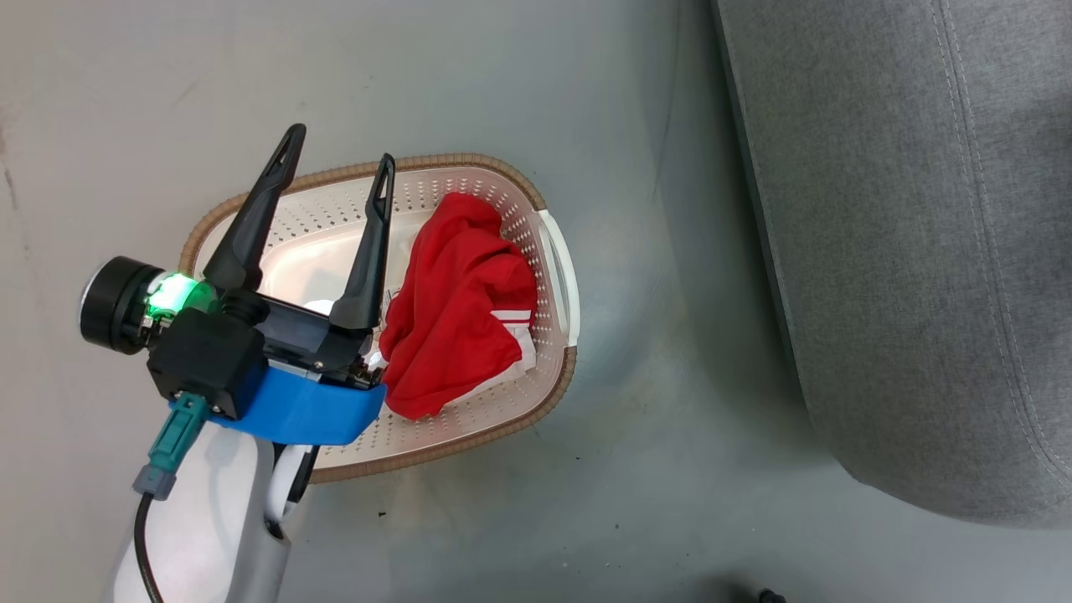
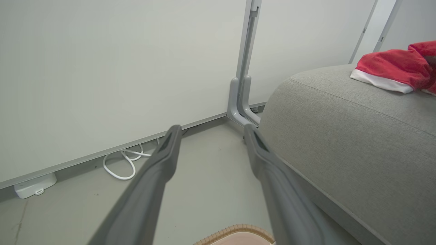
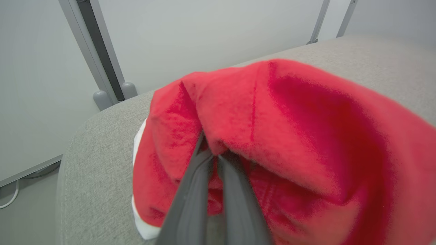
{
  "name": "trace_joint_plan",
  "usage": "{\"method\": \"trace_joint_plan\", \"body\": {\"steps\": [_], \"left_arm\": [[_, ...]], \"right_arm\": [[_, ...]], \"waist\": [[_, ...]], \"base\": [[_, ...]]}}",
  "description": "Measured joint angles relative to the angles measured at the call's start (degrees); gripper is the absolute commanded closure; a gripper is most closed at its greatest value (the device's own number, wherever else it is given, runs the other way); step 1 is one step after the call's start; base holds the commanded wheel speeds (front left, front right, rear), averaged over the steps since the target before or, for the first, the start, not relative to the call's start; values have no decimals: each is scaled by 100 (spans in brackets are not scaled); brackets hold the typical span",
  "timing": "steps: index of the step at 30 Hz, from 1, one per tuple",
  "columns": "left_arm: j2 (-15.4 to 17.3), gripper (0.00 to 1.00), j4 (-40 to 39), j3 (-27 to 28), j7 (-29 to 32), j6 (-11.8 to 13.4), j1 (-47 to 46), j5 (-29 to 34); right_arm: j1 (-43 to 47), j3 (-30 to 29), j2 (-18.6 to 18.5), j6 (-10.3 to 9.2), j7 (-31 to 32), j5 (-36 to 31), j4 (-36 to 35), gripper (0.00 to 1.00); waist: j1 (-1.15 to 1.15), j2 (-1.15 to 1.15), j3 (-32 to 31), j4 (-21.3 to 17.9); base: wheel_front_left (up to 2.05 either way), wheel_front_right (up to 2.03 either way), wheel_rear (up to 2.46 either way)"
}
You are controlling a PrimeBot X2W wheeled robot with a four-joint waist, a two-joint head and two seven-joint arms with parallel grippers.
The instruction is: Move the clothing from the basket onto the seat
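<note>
**One red garment in the basket, the other on the seat**

A red garment (image 1: 456, 310) lies crumpled in the right half of a cream-white basket (image 1: 548, 243) with small holes and a brown woven rim. White stripes show at the garment's lower edge. The basket stands on a grey floor (image 1: 586, 502), with the seat (image 1: 921, 251), a light grey sofa cushion, near it to the right.

The other red garment (image 3: 272, 136) is heaped on the seat by its rounded corner, a white band showing at its edge. The right tool (image 3: 213, 154) is pressed together, and the fleecy cloth bunches around its tips, so it appears to be pinching a fold of this garment.

The left tool (image 1: 341, 144) hovers above the left half of the basket, its two dark fingers spread wide and holding nothing. It is beside the garment in the basket, not touching it.

Both garments look soft, light and limp. They should sag and trail when lifted rather than keep any shape. The best place to take hold of the one in the basket is probably the high ridge of folds near the top of the heap. A deep pinch there should gather several layers. A shallow pinch on one thin edge could slip, and a hanging tail could drag on the basket's rim.
</note>
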Motion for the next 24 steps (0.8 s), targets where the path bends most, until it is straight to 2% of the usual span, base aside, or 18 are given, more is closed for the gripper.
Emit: {"method": "trace_joint_plan", "body": {"steps": [1, 2, 3, 4, 13, 24], "left_arm": [[-4, 0, 9, -1, 0, -1, -3, 0], [-12, 0, 23, -8, 0, 0, -9, 0], [-24, 0, 37, -21, 0, 0, -13, 0], [-44, 0, 47, -40, 0, -1, -13, 0], [-224, 0, 261, -163, 0, -1, 13, -121], [-560, 0, 595, 18, 0, 0, 393, -408]], "right_arm": [[0, -21, 3, 0, 0, -15, -33, 100], [1, -42, 7, 0, -1, -37, -67, 73], [7, -44, 13, 0, 0, -54, -101, 31], [25, -30, 14, 0, -1, -92, -144, 0], [503, 0, -5, 0, -1, -256, -194, 0], [1544, 172, -25, 0, -3, -488, -460, 0]], "waist": [[0, 0, -13, 0], [0, 0, -29, 0], [0, 0, -52, 1], [0, 0, -80, 5], [0, 0, -541, 97], [-1, 0, -1559, 335]], "base": [[0, 0, 0], [0, 0, 0], [0, 0, 0], [0, 0, 0], [0, 0, 0], [0, 0, 0]]}}
